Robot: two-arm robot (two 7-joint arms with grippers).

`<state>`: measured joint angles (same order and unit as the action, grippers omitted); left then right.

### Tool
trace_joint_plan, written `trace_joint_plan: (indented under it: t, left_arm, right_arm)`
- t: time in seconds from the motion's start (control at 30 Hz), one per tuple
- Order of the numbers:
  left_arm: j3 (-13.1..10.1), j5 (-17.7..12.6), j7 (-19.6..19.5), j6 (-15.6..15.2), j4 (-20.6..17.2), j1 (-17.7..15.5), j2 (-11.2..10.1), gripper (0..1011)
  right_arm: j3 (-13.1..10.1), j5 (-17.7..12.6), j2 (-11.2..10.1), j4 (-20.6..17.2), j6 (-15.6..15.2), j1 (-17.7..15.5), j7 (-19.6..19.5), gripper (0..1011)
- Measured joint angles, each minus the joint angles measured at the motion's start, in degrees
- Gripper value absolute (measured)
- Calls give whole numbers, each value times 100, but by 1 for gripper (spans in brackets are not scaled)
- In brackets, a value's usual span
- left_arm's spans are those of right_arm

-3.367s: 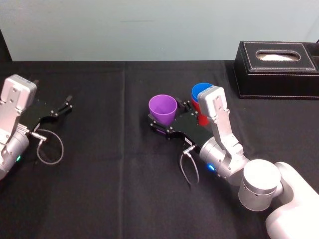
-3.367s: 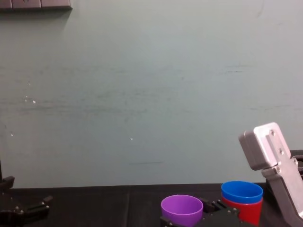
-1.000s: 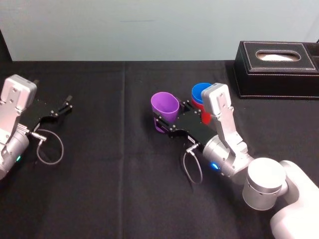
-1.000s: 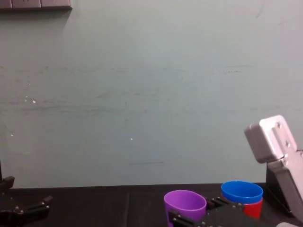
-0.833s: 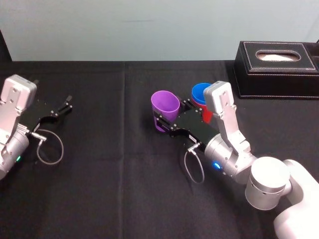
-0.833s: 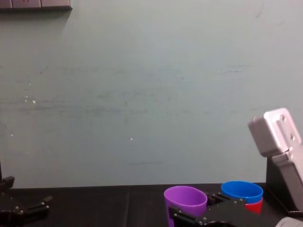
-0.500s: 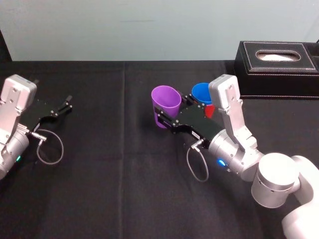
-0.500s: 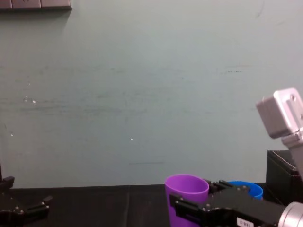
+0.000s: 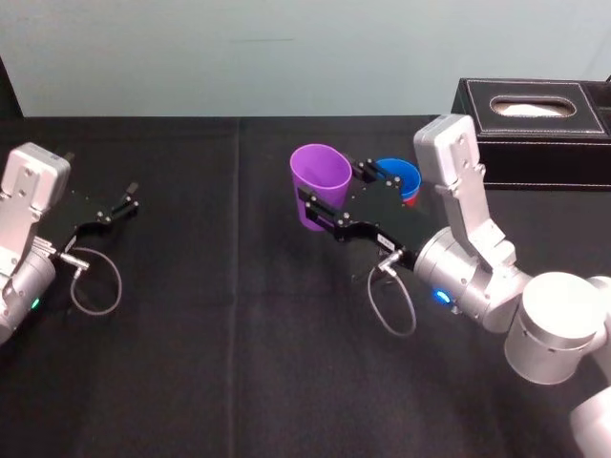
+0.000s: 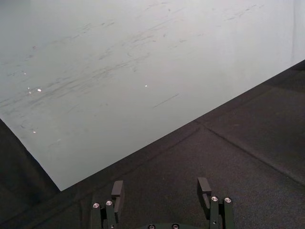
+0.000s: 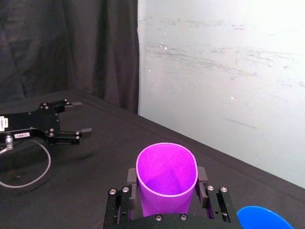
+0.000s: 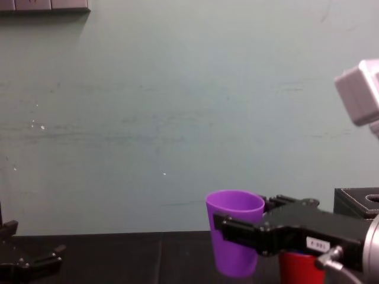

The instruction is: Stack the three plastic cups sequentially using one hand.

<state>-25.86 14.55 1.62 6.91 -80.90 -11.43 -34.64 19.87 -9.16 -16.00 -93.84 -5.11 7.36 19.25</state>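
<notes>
Head view, purple cup: it is riding upright in the right gripper, mouth up, just to the robot's left of the other two cups. In the chest view the purple cup is hanging with its base seemingly clear of the cloth.
Blue cup: it is sitting nested inside the red cup, the pair standing on the table behind the gripper's far finger. In the chest view the red cup is peeking out below the gripper body.
Right gripper: it is clamping the purple cup across its wall, one finger on each side. In the right wrist view the right gripper is squeezing the rim of the purple cup into a slight oval.
Step in hand: judging by the layout, it is carrying the purple cup over to drop into the blue cup.
Doing it well: the base is needing to pass above the blue rim before any sideways travel. Centring it over the blue mouth, keeping it level and lowering straight down is looking like the safest course.
Risk: the far finger is running close to the nested pair, so a low sideways sweep is likely to topple them.
Left gripper: it is holding still above the black cloth well to the left, its fingers spread apart and holding nothing.
Black tissue box: it is standing at the far right, apart from the cups.
</notes>
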Motion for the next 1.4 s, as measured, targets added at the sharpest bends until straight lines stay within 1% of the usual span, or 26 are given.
trace_joint_plan:
  t: [0.27, 0.5, 0.57, 0.63, 0.8, 0.9, 1.07, 1.23, 1.4]
  left_arm:
    - [0, 0, 0, 0, 0, 0, 0, 1005]
    - [0, 0, 0, 0, 0, 0, 0, 1005]
    - [0, 0, 0, 0, 0, 0, 0, 1005]
    - [0, 0, 0, 0, 0, 0, 0, 1005]
    - [0, 0, 0, 0, 0, 0, 0, 1005]
    - [0, 0, 0, 0, 0, 0, 0, 1005]
    - [0, 0, 0, 0, 0, 0, 0, 1004]
    - [0, 0, 0, 0, 0, 0, 0, 1005]
    - [0, 0, 0, 0, 0, 0, 0, 1005]
  right_arm:
    - [-67, -175, -239, -388, -411, 132, 106, 719]
    - [-162, -299, -378, -558, -597, 226, 107, 719]
    - [-225, -369, -456, -610, -674, 260, 98, 720]
    - [-250, -399, -494, -618, -687, 274, 97, 719]
    - [-374, -515, -601, -586, -717, 308, 83, 720]
    - [-512, -658, -671, -483, -718, 330, 67, 720]
    - [-645, -797, -747, -335, -692, 359, 26, 719]
    - [-669, -844, -783, -235, -646, 368, 14, 720]
    - [-667, -884, -800, -60, -589, 407, -20, 720]
